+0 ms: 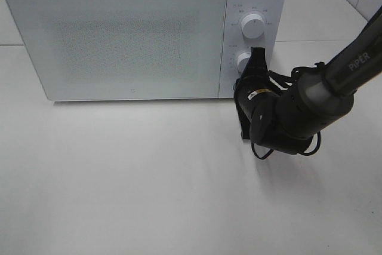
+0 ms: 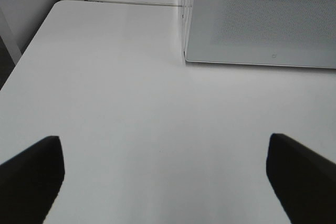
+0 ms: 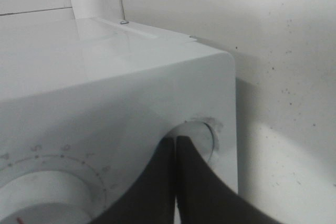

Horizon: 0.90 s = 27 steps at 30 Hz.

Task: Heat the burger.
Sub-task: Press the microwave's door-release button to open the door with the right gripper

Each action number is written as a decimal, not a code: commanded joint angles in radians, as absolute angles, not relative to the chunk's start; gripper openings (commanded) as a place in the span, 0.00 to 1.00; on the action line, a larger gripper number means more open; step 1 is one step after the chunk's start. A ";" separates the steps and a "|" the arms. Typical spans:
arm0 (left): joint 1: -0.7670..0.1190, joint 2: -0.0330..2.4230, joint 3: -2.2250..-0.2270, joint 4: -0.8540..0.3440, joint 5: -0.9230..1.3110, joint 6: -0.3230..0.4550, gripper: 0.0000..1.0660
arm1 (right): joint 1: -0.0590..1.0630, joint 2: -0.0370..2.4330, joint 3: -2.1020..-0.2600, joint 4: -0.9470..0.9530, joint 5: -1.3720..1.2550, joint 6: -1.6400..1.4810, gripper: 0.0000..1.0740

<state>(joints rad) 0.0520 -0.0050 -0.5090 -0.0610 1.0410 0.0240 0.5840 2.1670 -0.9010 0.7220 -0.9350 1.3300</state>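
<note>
No burger in sight anywhere, the microwave (image 1: 119, 34) door (image 1: 119, 40) is shut and frosted, so whether it sits inside I cannot tell. Right pincer (image 1: 255, 58) is closed tight, tips pressed against the lower knob (image 1: 243, 61). Left pincer (image 2: 164, 150) hangs wide open over bare tabletop (image 1: 149, 195), holding nothing. Here's the danger as I judge it: closed tips have no grip on a smooth round knob, so they may skid off, nudge the upper knob (image 1: 253, 26), or shove the whole oven back
</note>
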 commanded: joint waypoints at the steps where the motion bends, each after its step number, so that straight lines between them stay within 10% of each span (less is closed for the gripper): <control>1: 0.054 -0.026 -0.504 -0.070 1.036 0.020 0.94 | 0.568 2.157 -0.964 0.703 -1.125 1.309 0.00; 27: 0.054 -0.026 -0.504 -0.070 1.036 0.020 0.94 | 0.559 2.224 -1.106 0.741 -1.180 1.218 0.00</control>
<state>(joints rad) 0.0520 -0.0050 -0.5090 -0.0610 1.0410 0.0240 0.6140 2.2330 -1.0090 0.8930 -0.9320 1.2250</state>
